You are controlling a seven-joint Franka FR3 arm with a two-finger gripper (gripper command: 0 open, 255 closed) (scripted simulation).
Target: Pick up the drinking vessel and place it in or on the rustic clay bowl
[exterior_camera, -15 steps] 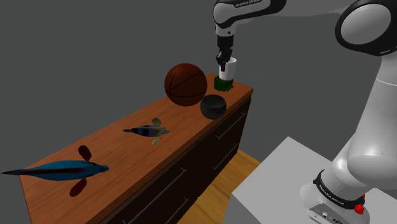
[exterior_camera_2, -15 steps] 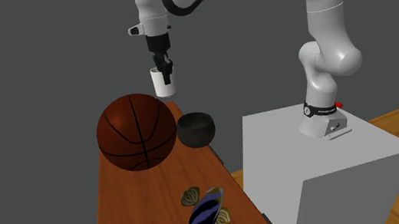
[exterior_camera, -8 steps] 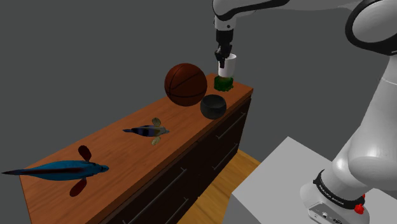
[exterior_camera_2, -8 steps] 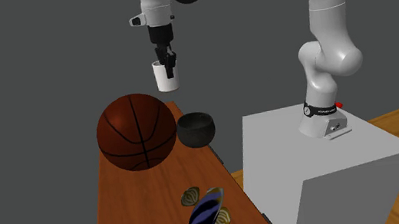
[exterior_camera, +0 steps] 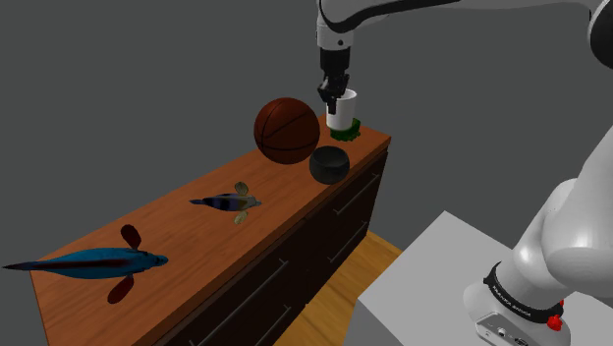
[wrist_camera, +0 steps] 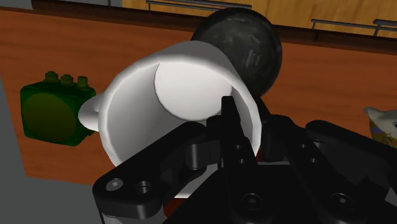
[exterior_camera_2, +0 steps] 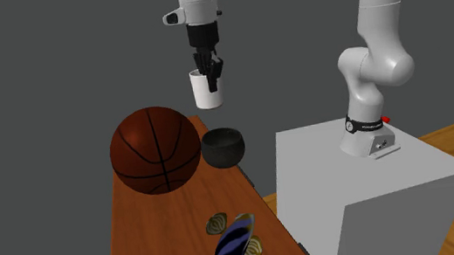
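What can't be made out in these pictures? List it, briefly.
Green block: shoulder view, mostly behind the white cup.
Dark bowl: wrist view, partly covered by the cup.
Blue fish: second exterior view, cut off by the bottom edge.

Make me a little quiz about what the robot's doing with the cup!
1. True or false: the pincer holds the white cup by its rim.
2. What sits beside the dark bowl? A) basketball B) teapot C) shoe
3. Fill in: the cup is ___ the wooden dresser top, not touching it.
Key: 1 true; 2 A; 3 above.
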